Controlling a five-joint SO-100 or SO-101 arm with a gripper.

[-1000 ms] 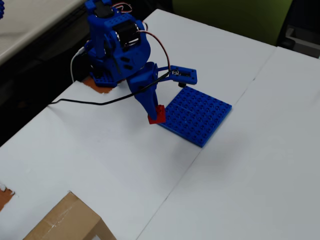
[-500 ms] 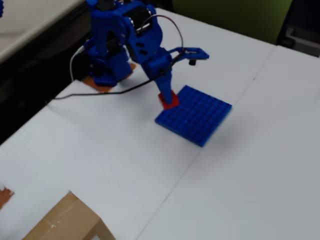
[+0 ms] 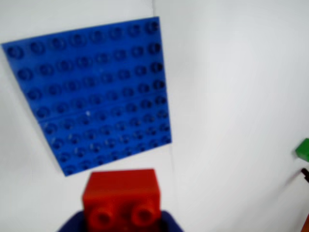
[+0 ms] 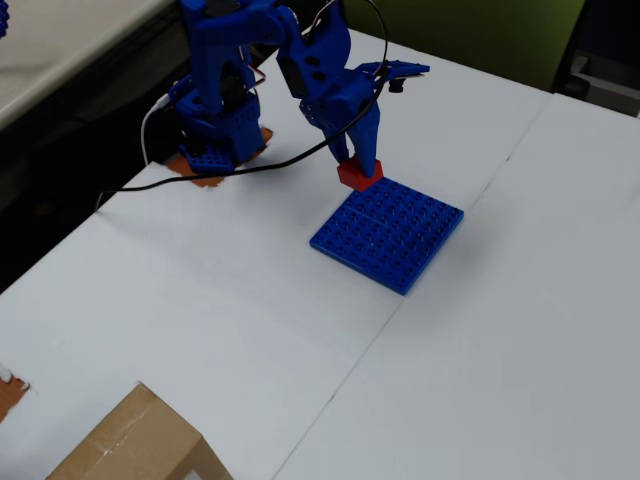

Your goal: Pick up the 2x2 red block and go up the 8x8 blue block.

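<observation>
The 2x2 red block [image 3: 121, 197] is held in my blue gripper [image 3: 120, 223] at the bottom of the wrist view, two studs facing the camera. The 8x8 blue block [image 3: 94, 92] lies flat on the white table just beyond it. In the overhead view my gripper [image 4: 355, 160] is shut on the red block [image 4: 359, 174], which hangs at the back left corner of the blue block [image 4: 388, 232]. The red block touches neither the plate nor the table.
A green object [image 3: 303, 149] shows at the right edge of the wrist view. A cardboard box [image 4: 130, 445] sits at the front left of the table. The arm's base [image 4: 215, 130] and a black cable [image 4: 200, 175] are at the back left.
</observation>
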